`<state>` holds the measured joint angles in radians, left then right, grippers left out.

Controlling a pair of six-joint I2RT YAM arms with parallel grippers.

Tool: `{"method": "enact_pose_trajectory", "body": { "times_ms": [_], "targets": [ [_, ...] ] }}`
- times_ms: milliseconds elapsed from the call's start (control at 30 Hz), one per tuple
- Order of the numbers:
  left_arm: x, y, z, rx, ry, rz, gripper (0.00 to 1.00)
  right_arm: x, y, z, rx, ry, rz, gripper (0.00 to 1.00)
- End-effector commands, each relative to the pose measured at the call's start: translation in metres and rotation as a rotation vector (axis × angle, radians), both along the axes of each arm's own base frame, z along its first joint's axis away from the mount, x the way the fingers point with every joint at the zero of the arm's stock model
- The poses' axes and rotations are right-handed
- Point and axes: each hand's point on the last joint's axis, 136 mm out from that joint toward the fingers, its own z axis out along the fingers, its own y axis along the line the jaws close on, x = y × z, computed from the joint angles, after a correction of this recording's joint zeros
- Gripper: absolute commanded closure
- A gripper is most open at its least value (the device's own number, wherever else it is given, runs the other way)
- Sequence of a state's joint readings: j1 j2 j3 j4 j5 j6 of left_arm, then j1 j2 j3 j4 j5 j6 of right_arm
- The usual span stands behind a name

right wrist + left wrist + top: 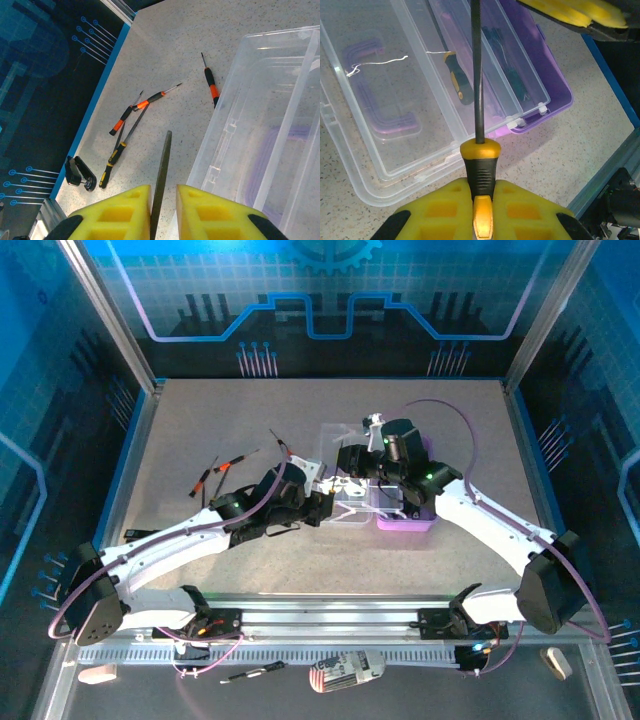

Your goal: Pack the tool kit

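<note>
**Screwdriver [478, 120] shared by two pincers at open tool kit [559, 97], counter [180, 440] centre**
Left pincer [481, 212] clenched on handle [480, 172]; right pincer [163, 210] flanks the thin shaft [164, 160], grip cannot be told. Risk: shaft slips if left releases early, and tool falls outside the tool kit.

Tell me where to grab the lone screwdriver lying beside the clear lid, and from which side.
Grip the screwdriver on its black handle, on the tip side of the orange band, coming straight down and closing across it. It lies flat on the table, so a top approach seems best. Its butt end sits close to the lid wall, leaving more room toward the tip.
</note>
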<state>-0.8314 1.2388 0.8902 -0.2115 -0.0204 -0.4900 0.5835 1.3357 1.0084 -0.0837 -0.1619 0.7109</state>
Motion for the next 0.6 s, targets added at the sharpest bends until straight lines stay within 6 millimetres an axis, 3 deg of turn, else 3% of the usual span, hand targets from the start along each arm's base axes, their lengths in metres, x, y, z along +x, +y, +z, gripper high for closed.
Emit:
{"method": "enact_pose_trajectory", "body": {
  "times_ms": [0, 367, 567],
  "targets": [
    [-0.0002, -0.0085, 0.0115, -0.015, -0.03, -0.035, 0.92, 0.0042, 0.0087, 0.012, 0.024, -0.025, 0.009, 0.79],
    [-0.0001, -0.0074, 0.0106, -0.006, -0.033, -0.033, 0.92, 0.0052, 0.0113, 0.0078, 0.026, -0.012, 0.014, 0.82],
    [0.0019, -0.0035, 0.0093, 0.005, -0.039, -0.013, 0.81, 0.0053, 0.0072, 0.0112, 0.025, -0.021, -0.006, 0.9]
  ]
}}
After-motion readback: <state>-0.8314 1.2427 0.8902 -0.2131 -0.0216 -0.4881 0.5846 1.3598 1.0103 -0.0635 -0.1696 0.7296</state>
